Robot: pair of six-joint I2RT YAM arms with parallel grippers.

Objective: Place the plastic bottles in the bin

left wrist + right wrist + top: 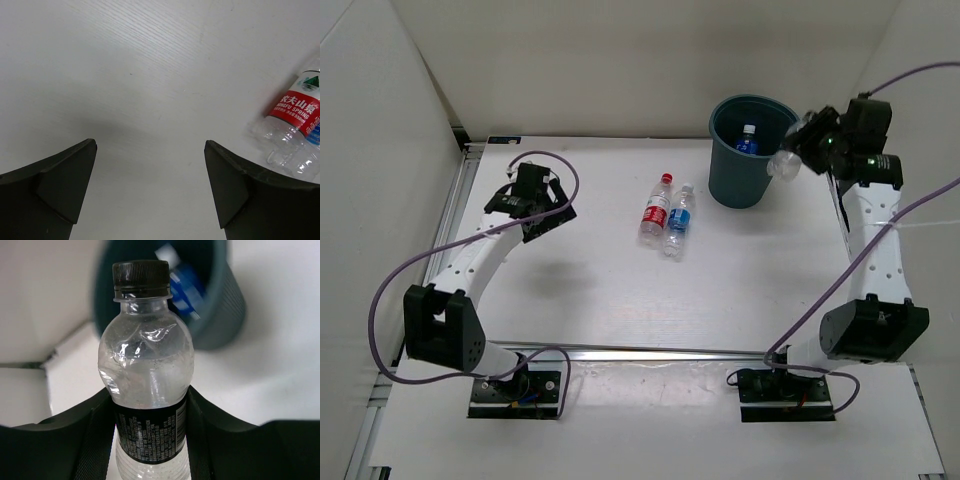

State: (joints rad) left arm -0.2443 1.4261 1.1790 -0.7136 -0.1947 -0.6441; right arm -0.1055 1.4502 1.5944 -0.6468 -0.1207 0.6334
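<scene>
While the counter (pixel 600 290) bears the teal bin (pixel 733 187) at far right, the right gripper (pixel 800 150) by its rim clamps a black-capped bottle (pixel 147 365); the left gripper (pixel 150 165) hangs spread wide. A blue-label bottle (pixel 748 141) sits in the bin; a red-label bottle (pixel 657 212) and second blue-label bottle (pixel 679 226) lie side by side mid-counter.

You have two arms built from glossy white plastic shells between blocky black joint housings, the left arm (pixel 470 262) and the right arm (pixel 875 250). Each is bolted to a flat black base plate (pixel 515 393) with small wires at it. A thin purple cable (pixel 390 290) loops alongside each arm. A small green light (pixel 832 141) shows at the right wrist. The left gripper (pixel 150 160) has matte black wedge-shaped fingers (pixel 60 185), and the right gripper (pixel 150 410) is equally black.
</scene>
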